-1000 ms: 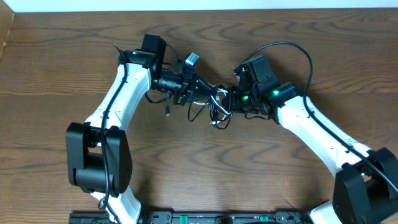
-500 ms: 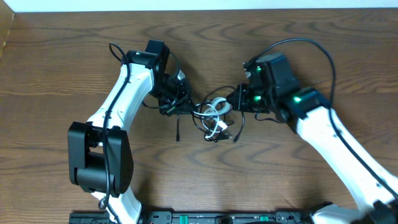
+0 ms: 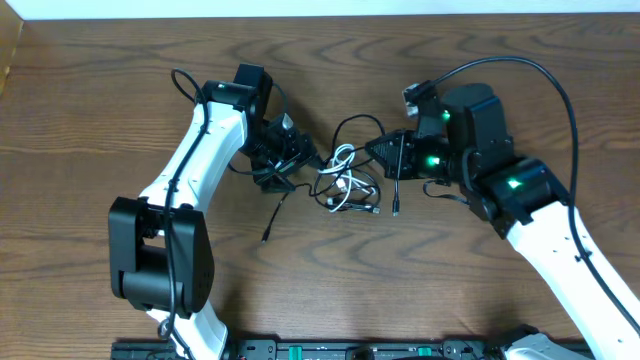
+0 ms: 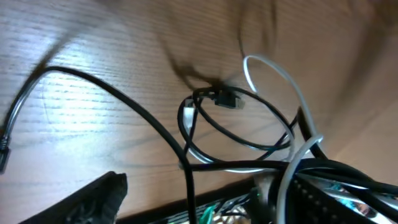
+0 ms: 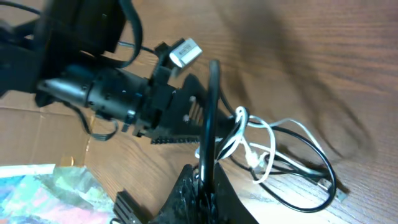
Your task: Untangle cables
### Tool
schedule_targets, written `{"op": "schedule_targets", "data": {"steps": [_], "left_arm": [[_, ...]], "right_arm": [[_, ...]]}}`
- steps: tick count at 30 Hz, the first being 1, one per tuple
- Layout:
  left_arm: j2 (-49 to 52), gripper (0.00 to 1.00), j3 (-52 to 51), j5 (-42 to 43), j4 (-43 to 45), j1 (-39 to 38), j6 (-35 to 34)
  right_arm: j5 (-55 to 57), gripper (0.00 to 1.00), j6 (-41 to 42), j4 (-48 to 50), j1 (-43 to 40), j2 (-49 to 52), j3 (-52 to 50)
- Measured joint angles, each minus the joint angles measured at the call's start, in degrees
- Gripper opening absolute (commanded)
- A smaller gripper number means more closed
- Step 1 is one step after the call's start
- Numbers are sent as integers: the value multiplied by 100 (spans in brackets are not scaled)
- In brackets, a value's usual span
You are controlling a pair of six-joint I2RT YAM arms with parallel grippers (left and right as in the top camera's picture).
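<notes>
The cables lie as a loose black-and-white tangle (image 3: 345, 185) on the wooden table between my two arms. The white cable (image 3: 343, 159) loops through the tangle's middle, and it shows in the left wrist view as a pale arc (image 4: 273, 68). My left gripper (image 3: 293, 160) stands open just left of the tangle, with a black cable (image 4: 188, 193) running loose between its fingers (image 4: 93, 199). That cable's plug end (image 3: 267, 237) rests on the table below the gripper. My right gripper (image 5: 207, 179) is shut on another black cable (image 5: 213, 93), which hangs down (image 3: 350, 122) to the right of the tangle.
The arms' own thick black cables (image 3: 520, 65) arc over each arm. Cardboard and a colourful sheet (image 5: 37, 186) lie at the left of the right wrist view. A cardboard edge (image 3: 8, 50) sits at the table's far left corner.
My left gripper has opened and let go of a black cable, whose end dropped to the table. The right arm rose, and the tangle spread out looser.
</notes>
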Motion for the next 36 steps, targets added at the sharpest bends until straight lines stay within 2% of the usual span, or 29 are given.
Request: {"op": "schedule_targets", "data": {"steps": [5,10,11,14,15,16,18,20,23,27,29,30,31,34,36], "left_arm": [[-44,81,4,295,22,7,188],[-44,80,4,1738,48,212,1025],[-44,75,7,2098,46,284,1176],[-44,45,7,2684,44,452,1491],[-50,43,11,2726,31,496,1523],[-57,38,13,2673,9,520,1534],[-83,36,17,2256,-116,538,1344],[-98,35,31,1617,-326,533,988],[-76,27,17,422,-494,573,516],[-52,26,7,-472,-483,669,175],[-52,26,7,-673,-444,671,92],[-52,20,7,-739,-444,671,61],[-52,8,7,-774,-444,667,33],[-52,7,2,-595,-442,667,11],[-52,7,0,-155,-387,669,247]], "right_arm": [[-514,1,-168,533,-39,-94,-57],[-1650,1,-271,1482,-168,-136,-59],[-1939,1,-273,1707,-216,-157,-59],[-2402,1,-269,1904,-365,-190,-59],[-2428,1,-269,1816,-417,-190,-59],[-2420,1,-264,1727,-448,-190,-66],[-2269,2,-223,1370,-535,-190,-85],[-1969,1,-144,957,-584,-190,-94],[-1390,2,46,439,-695,-232,-87],[-522,2,219,-72,-789,-363,-50],[-114,7,330,-293,-789,-385,-35],[85,8,380,-393,-791,-385,-33],[249,12,420,-461,-791,-385,-33],[678,20,520,-634,-791,-385,-31],[833,31,501,-675,-793,-385,-28]]}}
